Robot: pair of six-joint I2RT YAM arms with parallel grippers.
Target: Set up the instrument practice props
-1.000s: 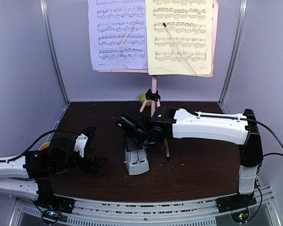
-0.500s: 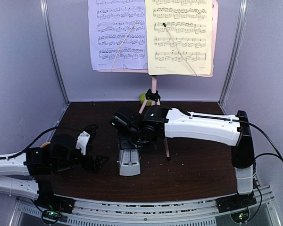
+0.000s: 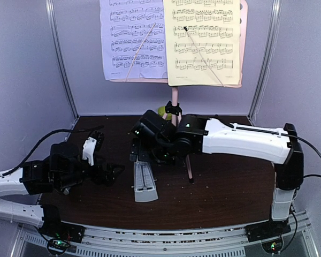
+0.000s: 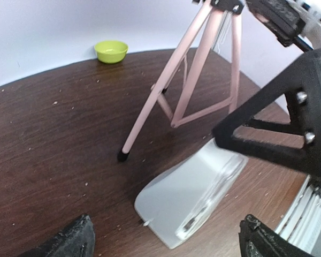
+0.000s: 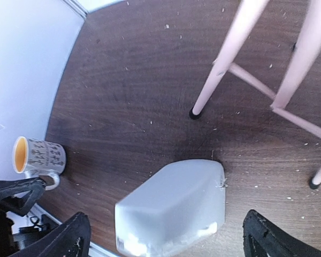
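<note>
The small grey pyramid metronome (image 3: 144, 182) stands upright on the dark bench (image 3: 230, 182) at the centre of the overhead frame, narrow end up, by the pink tripod music stand (image 3: 174, 104) and close to one tripod foot (image 4: 121, 156). The lavender page (image 3: 132, 37) and the pale-yellow page (image 3: 203, 40) are already set on the stand's desk at the top of the frame. The right gripper (image 3: 139, 149) is poised above the metronome's narrow end, its jaws spread wide with nothing held. The left gripper (image 3: 106, 174), at centre left, is likewise wide open and empty, just beside the metronome. The right gripper has just let go of the metronome and is drawing away. The pink leg should be kept clear, lest the stand be knocked.
</note>
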